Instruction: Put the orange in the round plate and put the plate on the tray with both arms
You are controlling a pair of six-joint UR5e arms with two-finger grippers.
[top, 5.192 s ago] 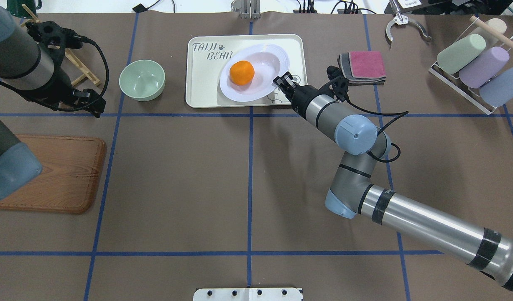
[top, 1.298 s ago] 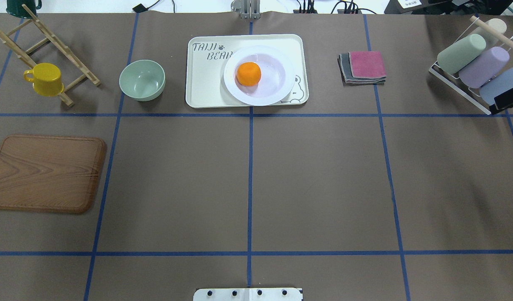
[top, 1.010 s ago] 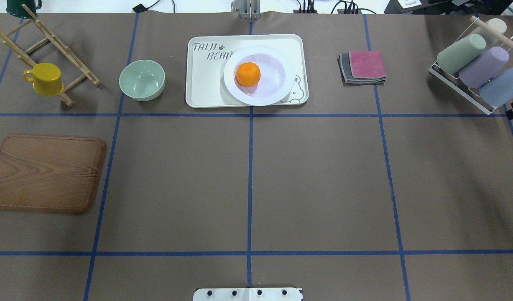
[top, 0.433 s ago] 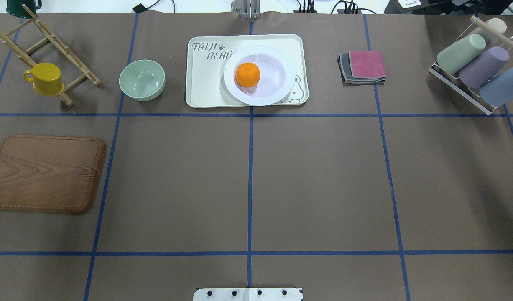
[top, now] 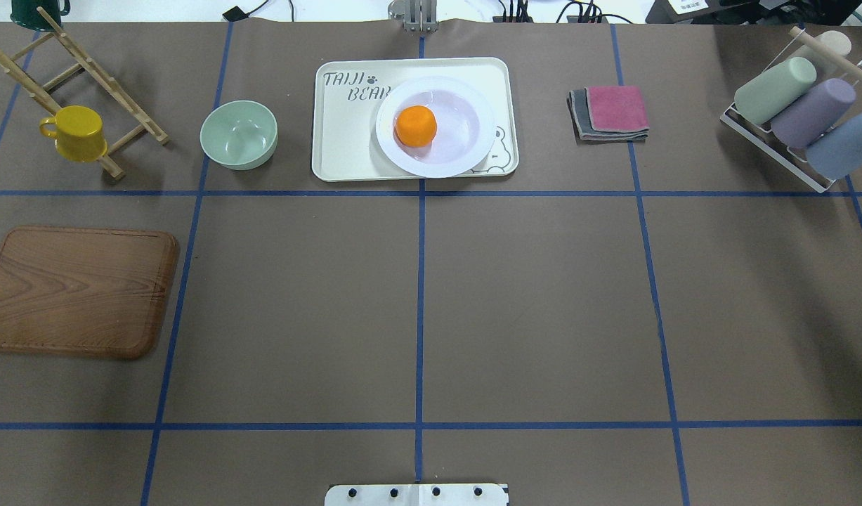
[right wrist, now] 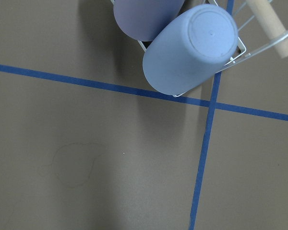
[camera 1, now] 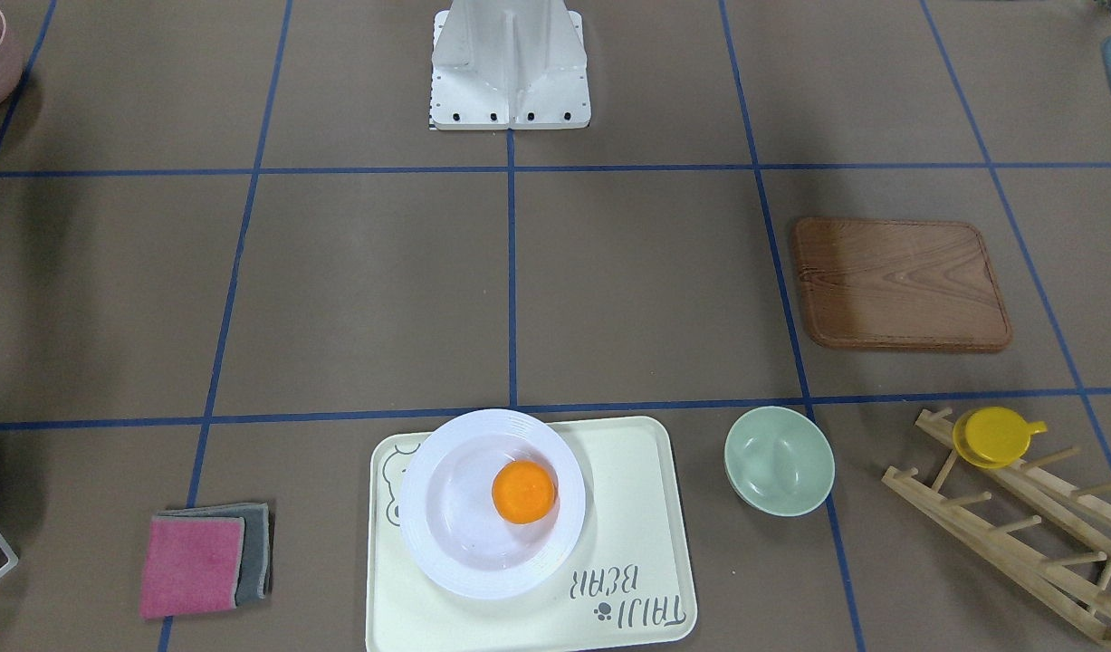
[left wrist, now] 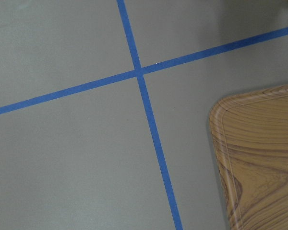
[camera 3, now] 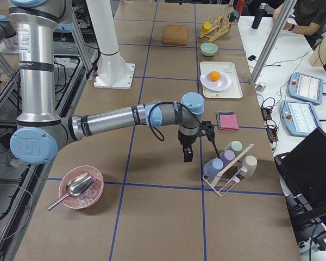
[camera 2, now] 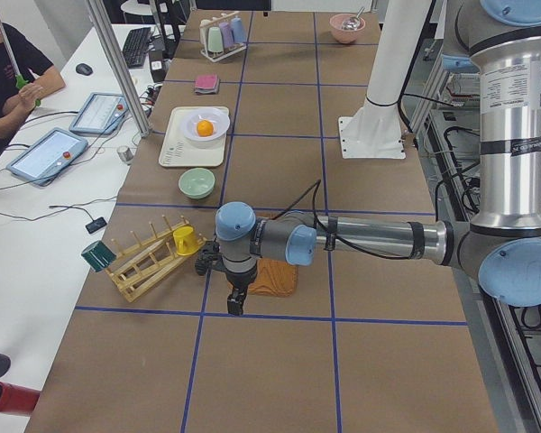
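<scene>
The orange (top: pixel 416 126) (camera 1: pixel 523 492) lies in the white round plate (top: pixel 473 151), left of its centre. The plate rests flat on the right half of the cream tray (top: pixel 339 140) at the table's far middle. Neither arm shows in the overhead view. My left gripper (camera 2: pixel 235 304) hangs pointing down beside the wooden board, far from the tray. My right gripper (camera 3: pixel 187 156) hangs pointing down next to the cup rack. Both show only in the side views, and both are open. Nothing touches the plate.
A pale-green bowl (top: pixel 239 133) sits left of the tray, and folded cloths (top: pixel 610 112) lie to its right. A wooden board (top: pixel 76 292), a yellow cup (top: pixel 76 132) on a wooden rack and a wire cup rack (top: pixel 803 112) line the sides. A person (camera 2: pixel 9 81) sits beyond the table.
The right gripper has let go of the plate's rim, and the plate now lies flat on the tray. Both arms have drawn back out of the overhead view.
</scene>
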